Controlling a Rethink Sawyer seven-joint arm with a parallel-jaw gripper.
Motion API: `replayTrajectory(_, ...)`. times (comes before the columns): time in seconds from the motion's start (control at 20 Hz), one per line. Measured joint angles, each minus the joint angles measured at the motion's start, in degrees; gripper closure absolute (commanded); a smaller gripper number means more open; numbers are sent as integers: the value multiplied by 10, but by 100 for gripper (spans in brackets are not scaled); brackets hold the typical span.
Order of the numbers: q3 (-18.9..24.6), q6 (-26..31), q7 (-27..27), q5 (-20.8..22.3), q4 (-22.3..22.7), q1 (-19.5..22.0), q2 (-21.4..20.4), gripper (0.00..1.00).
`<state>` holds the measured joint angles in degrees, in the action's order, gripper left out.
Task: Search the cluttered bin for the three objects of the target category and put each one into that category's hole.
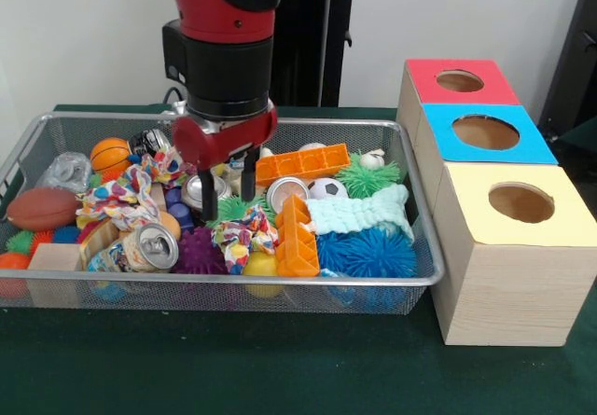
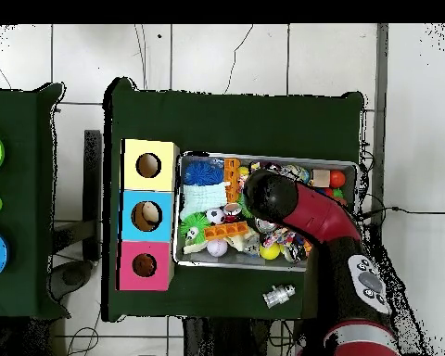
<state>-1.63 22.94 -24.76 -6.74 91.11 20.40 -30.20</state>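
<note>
The wire mesh bin [image 1: 410, 280] is full of toys; it also shows in the overhead view [image 2: 263, 156]. My gripper [image 1: 229, 196] hangs over the bin's middle, open, with both black fingers [image 1: 210, 200] reaching down among the clutter beside a silver can [image 1: 196, 191]. Nothing is held. A rounded yellow toy [image 1: 261, 266] lies at the near rim, half under a colourful cloth; I cannot tell its shape. In the overhead view the arm [image 2: 291, 199] hides the gripper, and another yellow thing [image 2: 271, 251] lies at the bin's robot-side edge. No duckling shows clearly.
Three wooden boxes with holes stand right of the bin: red [image 1: 457, 81], blue [image 1: 485, 132], yellow [image 1: 520, 202]. The bin holds orange blocks [image 1: 300, 164], spiky balls [image 1: 368, 252], a mint cloth [image 1: 359, 214], cans [image 1: 149, 247], a brown football [image 1: 42, 208]. A small clear plastic object [image 2: 279, 296] lies outside.
</note>
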Motion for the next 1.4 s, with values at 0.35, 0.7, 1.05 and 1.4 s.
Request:
replayTrajectory(0.35, -33, 13, 0, 3, -29, -11, 41, 0)
replayTrajectory(0.7, -80, 67, 0, 28, -58, -36, 79, 0)
replayTrajectory(1.05, -120, 92, 0, 61, -85, -57, 99, 0)
replayTrajectory(1.4, -144, 92, 0, 80, -106, -58, 103, 0)
